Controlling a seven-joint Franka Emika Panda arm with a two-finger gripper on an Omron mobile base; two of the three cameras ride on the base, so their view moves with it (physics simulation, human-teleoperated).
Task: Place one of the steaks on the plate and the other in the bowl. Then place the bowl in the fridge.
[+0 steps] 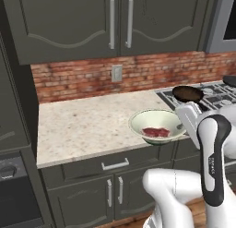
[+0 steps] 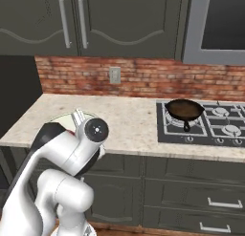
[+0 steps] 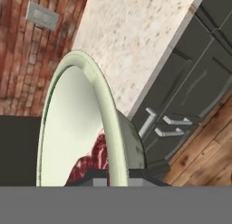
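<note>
Left base view shows the steak (image 1: 156, 131) sitting inside the bowl (image 1: 140, 117) near the counter's (image 1: 83, 125) front edge; right base view hides it behind the arm. Hand view has the gripper (image 3: 118, 178) clamped on the bowl's rim, a finger (image 3: 100, 178) on each side.

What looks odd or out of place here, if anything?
Nothing is spilled or damaged. The bowl is held in the air near the front edge of the counter, upright, with one steak inside. The claw straddles its rim. A black pan rests on the stove.

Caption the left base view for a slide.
End effector at the rim of the bowl holding a steak near the counter edge.
</note>
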